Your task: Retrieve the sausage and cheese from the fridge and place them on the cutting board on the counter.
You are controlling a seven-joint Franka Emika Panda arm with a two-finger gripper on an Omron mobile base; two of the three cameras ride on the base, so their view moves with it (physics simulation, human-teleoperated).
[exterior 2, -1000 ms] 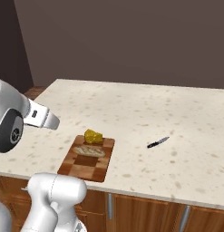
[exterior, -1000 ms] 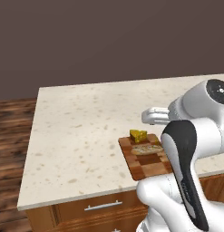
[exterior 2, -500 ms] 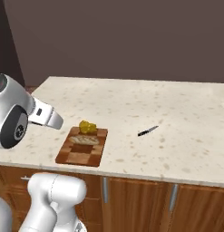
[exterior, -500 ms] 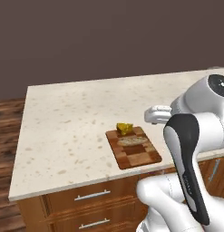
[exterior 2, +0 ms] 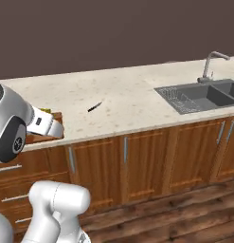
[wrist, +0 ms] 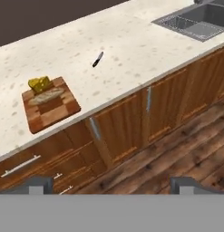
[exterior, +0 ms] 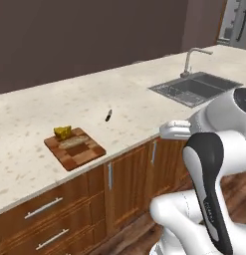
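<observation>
The checkered wooden cutting board (wrist: pixel 51 108) lies on the beige counter (wrist: pixel 131 50) near its front edge. The yellow cheese wedge (wrist: pixel 40 84) sits on the board's far corner, with a pale beige oblong (wrist: pixel 47 95) beside it. The left base view shows the same cutting board (exterior: pixel 74 148) and cheese (exterior: pixel 63 132). My gripper (wrist: pixel 112 186) is open and holds nothing, well back from the counter and over the wooden floor. The grey fridge (exterior: pixel 238 22) stands at the far right. The sausage is out of view.
A small dark knife (wrist: pixel 98 59) lies on the counter right of the board. A steel sink (exterior: pixel 196 88) with a faucet (exterior: pixel 193 56) is set further right. Brown cabinets (wrist: pixel 168 99) with silver handles run below, with wooden floor (wrist: pixel 177 154) in front.
The whole picture has shifted: the base has backed off and turned to the right. The sink, cabinets and fridge now show. Board and cheese keep their place on the counter.
</observation>
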